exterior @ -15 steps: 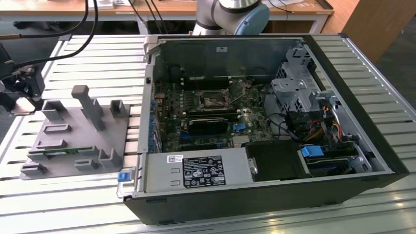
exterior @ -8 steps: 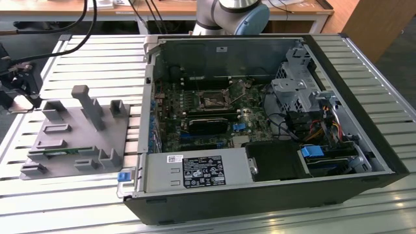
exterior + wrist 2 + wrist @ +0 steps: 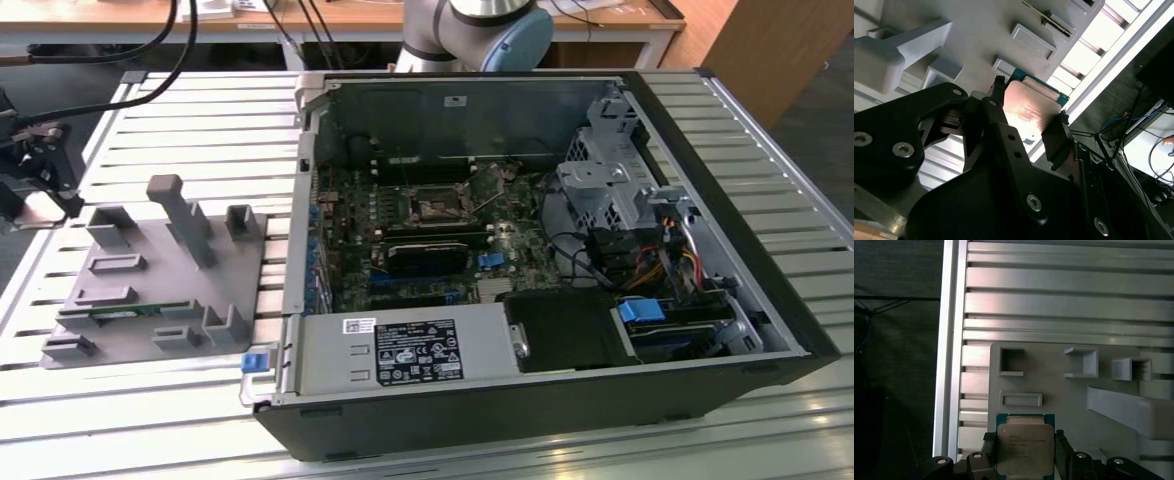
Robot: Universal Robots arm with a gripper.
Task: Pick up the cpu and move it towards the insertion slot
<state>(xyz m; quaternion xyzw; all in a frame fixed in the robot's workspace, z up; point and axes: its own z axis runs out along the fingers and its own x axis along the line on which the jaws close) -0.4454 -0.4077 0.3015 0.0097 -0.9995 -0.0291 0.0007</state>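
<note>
The cpu (image 3: pixel 1025 452), a flat square chip with a silvery top and green rim, sits between my gripper's (image 3: pixel 1024 439) two black fingers. The second wrist view shows the same grip: the gripper (image 3: pixel 1029 100) is shut on the cpu (image 3: pixel 1026 112) from two opposite sides. The chip is over the edge of the grey plastic fixture (image 3: pixel 1054 390). In the exterior view the gripper (image 3: pixel 36 195) is at the far left, beside the fixture (image 3: pixel 147 290). The insertion slot (image 3: pixel 437 207), a dark square socket with a metal frame, lies on the motherboard inside the open computer case, near the exterior view's middle.
The black computer case (image 3: pixel 721 200) lies open on a slatted aluminium table (image 3: pixel 200 110). The fixture has upright posts (image 3: pixel 180 215) and holds a narrow green memory stick (image 3: pixel 114 312). Cables, drive cages and a power supply (image 3: pixel 400 352) crowd the case around the motherboard.
</note>
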